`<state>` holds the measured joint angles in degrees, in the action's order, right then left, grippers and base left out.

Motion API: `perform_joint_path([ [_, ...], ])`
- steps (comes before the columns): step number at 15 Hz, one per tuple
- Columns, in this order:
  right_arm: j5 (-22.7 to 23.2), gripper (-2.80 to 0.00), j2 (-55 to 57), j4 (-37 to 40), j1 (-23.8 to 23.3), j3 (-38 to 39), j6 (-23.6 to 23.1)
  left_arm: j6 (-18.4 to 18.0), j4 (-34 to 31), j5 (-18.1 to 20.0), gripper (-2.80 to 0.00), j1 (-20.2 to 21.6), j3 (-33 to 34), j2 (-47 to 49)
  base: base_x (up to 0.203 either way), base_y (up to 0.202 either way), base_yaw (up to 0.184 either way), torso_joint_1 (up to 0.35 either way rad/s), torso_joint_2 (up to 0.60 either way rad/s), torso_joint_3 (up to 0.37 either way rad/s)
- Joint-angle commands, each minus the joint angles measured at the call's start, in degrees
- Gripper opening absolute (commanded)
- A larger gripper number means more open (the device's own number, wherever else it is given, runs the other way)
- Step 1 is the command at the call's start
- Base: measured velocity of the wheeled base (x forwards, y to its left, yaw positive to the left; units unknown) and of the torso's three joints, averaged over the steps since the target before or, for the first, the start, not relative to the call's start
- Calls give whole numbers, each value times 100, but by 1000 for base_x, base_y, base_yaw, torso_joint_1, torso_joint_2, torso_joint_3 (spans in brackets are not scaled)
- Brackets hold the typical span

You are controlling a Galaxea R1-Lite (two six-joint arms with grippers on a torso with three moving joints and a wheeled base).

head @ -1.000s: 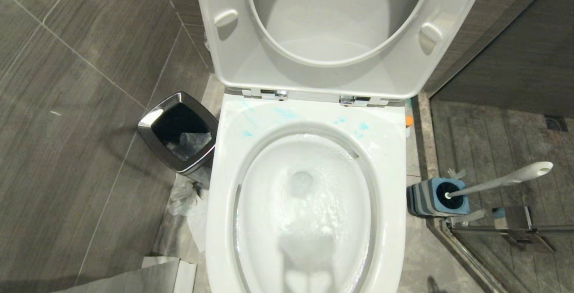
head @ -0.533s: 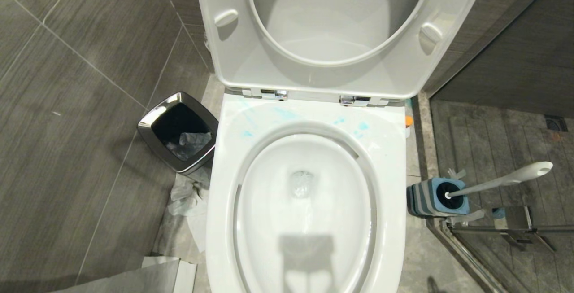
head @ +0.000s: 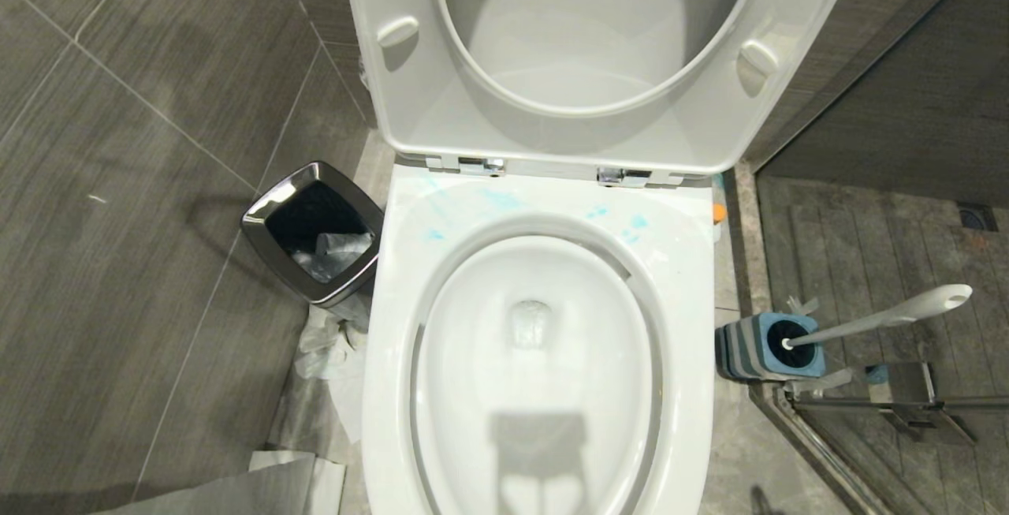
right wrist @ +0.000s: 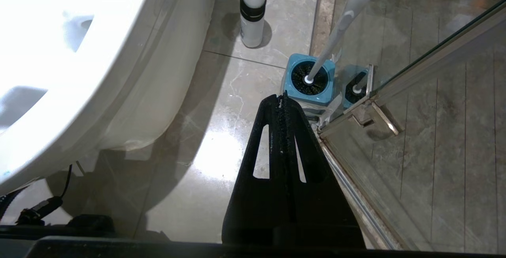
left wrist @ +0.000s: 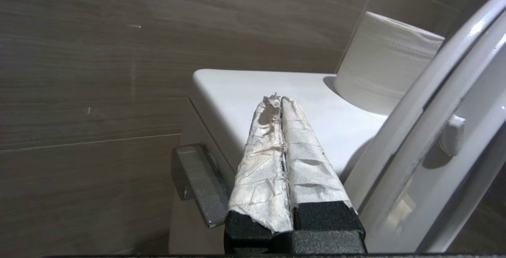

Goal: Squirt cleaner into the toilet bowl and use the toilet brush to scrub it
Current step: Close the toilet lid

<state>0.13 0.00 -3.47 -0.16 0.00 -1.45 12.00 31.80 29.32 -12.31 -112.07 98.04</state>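
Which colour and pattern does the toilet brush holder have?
The holder is blue with grey stripes on its side; the head view shows it best.

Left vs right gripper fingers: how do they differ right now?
The left gripper has fingers wrapped in crumpled white tape; the right gripper has bare black ones. The left points at the tank top, the right down at the floor near the brush holder. Both are shut and empty.

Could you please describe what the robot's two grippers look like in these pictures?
The left gripper has black fingers wrapped in crinkled whitish tape, frayed at the tips, above a bare black base. The right gripper is plain black, unwrapped: two tapering fingers, each with a long triangular cut-out. No cables or markings show on either.
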Motion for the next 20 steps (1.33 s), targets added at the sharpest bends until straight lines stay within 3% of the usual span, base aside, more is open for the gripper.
perform_joint_path([
  [1, 4, -280, 9, -4, -2, 141, -4, 409, 276, 21, -280, 59, -8, 186, 0, 0, 0, 0, 0, 0],
  [3, 4, -280, 8, -4, -2, 141, -4, 829, 555, 21, -280, 71, 0, 172, 0, 0, 0, 0, 0, 0],
  [8, 4, -280, 9, -4, -2, 141, -4, 874, 626, 66, -280, 9, 124, 136, 0, 0, 0, 0, 0, 0],
  [16, 4, -280, 9, -4, -2, 141, -4, -230, 608, 102, -280, -711, 658, 93, 0, 0, 0, 0, 0, 0],
  [20, 4, -280, 2, -4, -2, 141, -4, -375, 608, 92, -280, -782, 782, 114, 0, 0, 0, 0, 0, 0],
])
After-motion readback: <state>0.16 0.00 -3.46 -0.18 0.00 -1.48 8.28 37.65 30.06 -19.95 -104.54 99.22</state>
